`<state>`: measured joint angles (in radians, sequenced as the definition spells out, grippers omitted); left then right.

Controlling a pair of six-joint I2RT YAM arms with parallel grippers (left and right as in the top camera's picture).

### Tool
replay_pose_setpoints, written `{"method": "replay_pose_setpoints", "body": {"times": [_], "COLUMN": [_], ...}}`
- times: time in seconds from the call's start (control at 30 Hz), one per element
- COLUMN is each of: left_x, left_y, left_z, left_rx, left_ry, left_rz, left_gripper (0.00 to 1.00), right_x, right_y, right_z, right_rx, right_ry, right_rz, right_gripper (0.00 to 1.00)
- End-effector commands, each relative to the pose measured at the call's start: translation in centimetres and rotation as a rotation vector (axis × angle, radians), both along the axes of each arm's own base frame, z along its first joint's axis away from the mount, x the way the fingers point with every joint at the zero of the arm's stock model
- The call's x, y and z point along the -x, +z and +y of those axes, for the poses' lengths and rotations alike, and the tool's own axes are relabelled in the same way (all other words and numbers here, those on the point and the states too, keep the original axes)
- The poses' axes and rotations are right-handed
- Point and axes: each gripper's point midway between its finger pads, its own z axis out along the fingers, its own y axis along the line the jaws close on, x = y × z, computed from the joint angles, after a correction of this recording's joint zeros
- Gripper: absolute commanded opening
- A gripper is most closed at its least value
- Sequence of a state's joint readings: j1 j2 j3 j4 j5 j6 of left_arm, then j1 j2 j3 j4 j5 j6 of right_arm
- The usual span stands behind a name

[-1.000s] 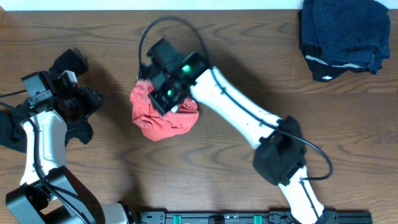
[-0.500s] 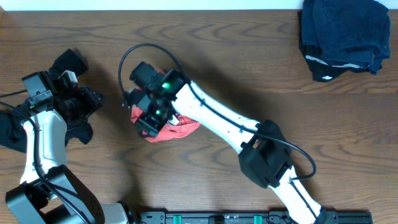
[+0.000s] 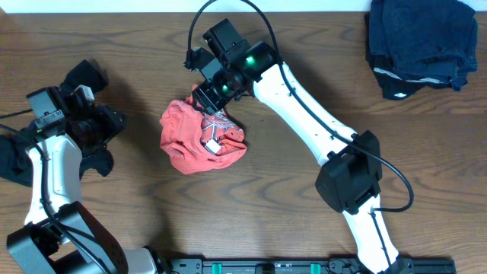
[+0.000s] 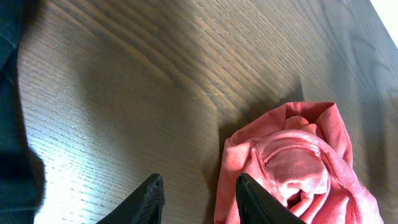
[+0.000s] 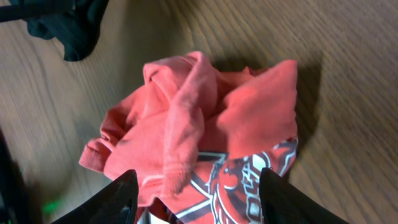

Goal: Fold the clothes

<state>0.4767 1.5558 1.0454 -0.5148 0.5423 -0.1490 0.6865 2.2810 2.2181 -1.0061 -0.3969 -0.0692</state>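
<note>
Hovering right gripper, jaws wide and empty, crumpled coral-red T-shirt just below them, left gripper partly open, empty, shirt beside it

The T-shirt hides most of its lettering.

Coral red on dark brown wood.
The crumpled T-shirt is coral-red, its lettering dark red and white. The limp garment at nine o'clock is black, and the folded pile at one o'clock is dark navy. The tabletop shows streaked brown grain. The right arm and left arm are white with black joints.
</note>
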Motion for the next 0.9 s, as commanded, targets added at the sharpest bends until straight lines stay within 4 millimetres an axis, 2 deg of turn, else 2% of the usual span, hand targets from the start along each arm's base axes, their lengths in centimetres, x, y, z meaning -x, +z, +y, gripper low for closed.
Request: {"method": "replay_pose_setpoints", "body": {"times": [0.0, 0.13, 0.2, 0.33, 0.47, 0.63, 0.7, 0.73, 0.8, 0.83, 0.87], "left_x": [-0.2, -0.2, -0.2, -0.2, -0.2, -0.2, -0.1, -0.1, -0.1, -0.1, -0.1], "left_y": [-0.3, -0.3, -0.3, -0.3, -0.3, -0.5, -0.5, -0.6, -0.6, -0.6, -0.6], "left_z": [0.2, 0.2, 0.2, 0.2, 0.2, 0.8, 1.0, 1.0, 1.1, 1.2, 1.2], "left_rx": [-0.02, -0.02, -0.02, -0.02, -0.022, -0.051, -0.06, -0.062, -0.066, -0.069, -0.071], "left_ry": [-0.014, -0.014, -0.014, -0.014, -0.013, 0.002, 0.007, 0.008, 0.011, 0.012, 0.012], "left_rz": [0.004, 0.004, 0.004, 0.003, 0.0, 0.011, 0.016, 0.017, 0.018, 0.017, 0.017], "left_gripper": [0.4, 0.4, 0.4, 0.4, 0.4, 0.4, 0.4, 0.4, 0.4, 0.4, 0.4], "right_x": [0.4, 0.6, 0.6, 0.9, 1.0, 1.5, 2.2, 2.4, 2.7, 2.8, 2.9], "right_y": [0.7, -1.8, -2.8, -2.9, -3.1, -4.7, -5.4, -5.4, -5.9, -5.8, -5.7], "right_z": [0.7, 1.1, 1.3, 1.8, 1.9, 2.4, 2.9, 3.1, 3.4, 3.5, 3.8], "right_rx": [0.011, 0.042, 0.05, 0.039, 0.051, 0.066, 0.058, 0.056, 0.061, 0.059, 0.052], "right_ry": [0.019, 0.026, 0.03, 0.042, 0.043, 0.059, 0.096, 0.103, 0.111, 0.115, 0.12], "right_rz": [-0.046, -0.012, -0.001, 0.004, -0.004, 0.017, 0.035, 0.038, 0.043, 0.041, 0.037], "right_gripper": [0.6, 0.58, 0.49, 0.34, 0.36, 0.4, 0.37, 0.32, 0.08, 0.01, 0.01]}}
